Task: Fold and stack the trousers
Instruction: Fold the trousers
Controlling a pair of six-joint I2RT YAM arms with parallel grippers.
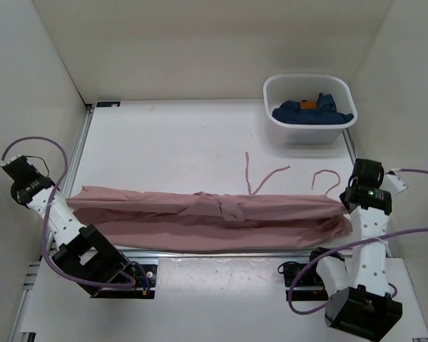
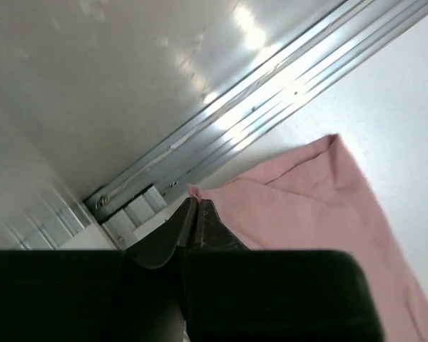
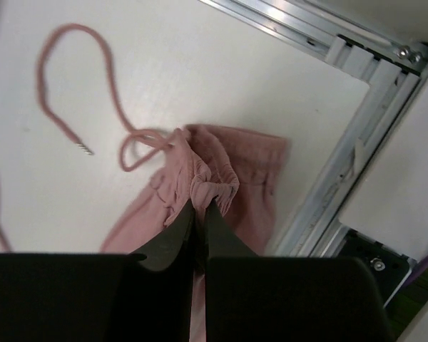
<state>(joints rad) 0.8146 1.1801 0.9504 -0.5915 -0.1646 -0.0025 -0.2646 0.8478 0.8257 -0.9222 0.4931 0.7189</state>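
Two grippers are clenched on opposite ends of the trousers (image 1: 207,214). The left gripper (image 2: 197,203) has its jaws pressed together on a corner of the pink fabric at the leg end, close to the metal rail (image 2: 271,92) along the bench's edge. The right gripper (image 3: 200,206) is pinched tight on the gathered waistband, with a drawstring (image 3: 64,85) looping loose over the bench (image 1: 178,142). The trousers lie stretched in a long band across the near part of the bench, from one arm to the other. A white tub (image 1: 307,137) sits at the far right corner, well apart, holding dark blue garments (image 1: 328,114) with an orange patch (image 1: 309,105).
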